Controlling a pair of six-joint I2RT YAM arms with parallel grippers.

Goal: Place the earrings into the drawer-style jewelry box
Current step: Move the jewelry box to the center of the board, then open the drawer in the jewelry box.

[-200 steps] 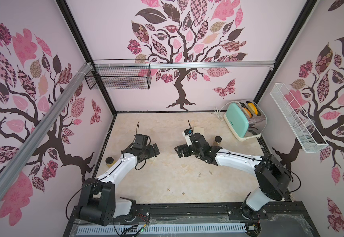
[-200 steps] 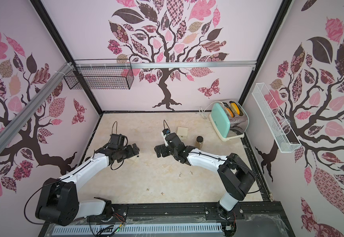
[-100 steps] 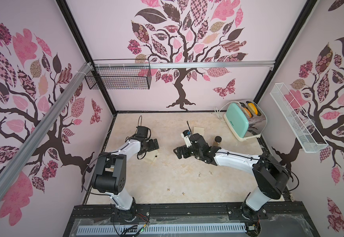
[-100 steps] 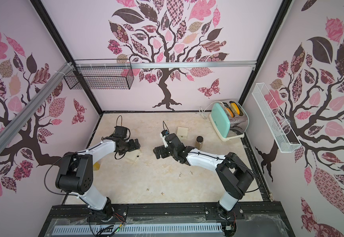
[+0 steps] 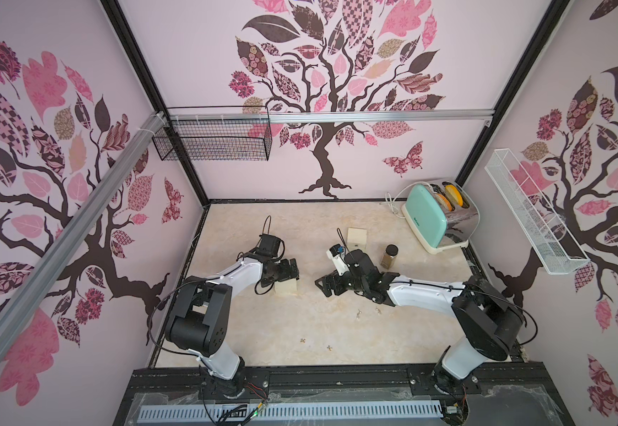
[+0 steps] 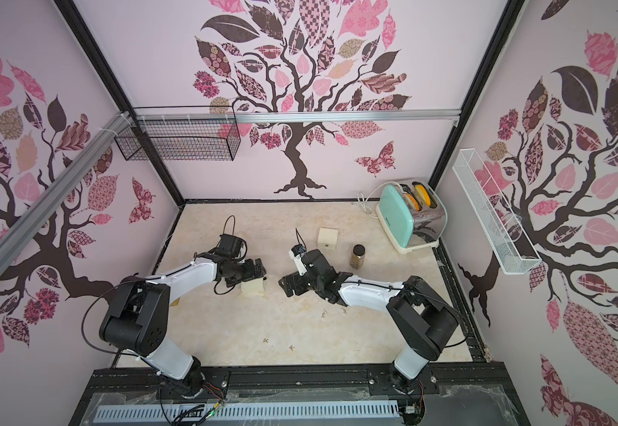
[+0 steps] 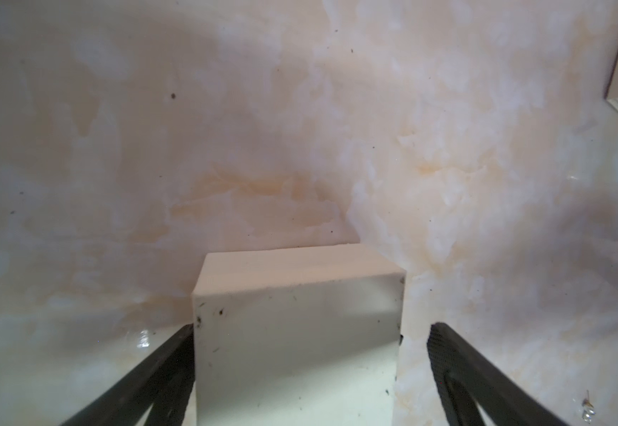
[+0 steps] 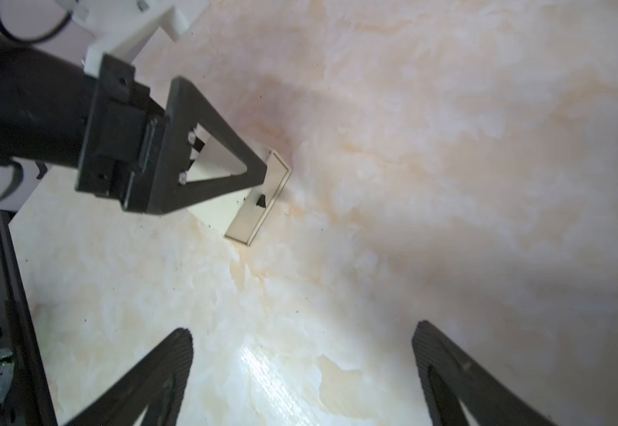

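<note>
Nothing was stowed: all four earrings (image 5: pixel 359 313) lay loose on the near part of the counter (image 5: pixel 300 228), well apart from the box (image 5: pixel 287 288). The left hand (image 7: pixel 311 328) was spread astride the box. The right hand (image 8: pixel 302 328), spread and empty, faced the box's drawer front.

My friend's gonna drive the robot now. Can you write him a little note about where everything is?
Left gripper: open, straddling the jewelry box, not clamped.
Right gripper: open, empty, over bare table.
Silvery earrings and golden earrings: all four loose on the table, on the robot's side of the box.
Done: nothing stowed; drawer looks shut.
To do: open drawer, pick up each earring, drop it in.
</note>
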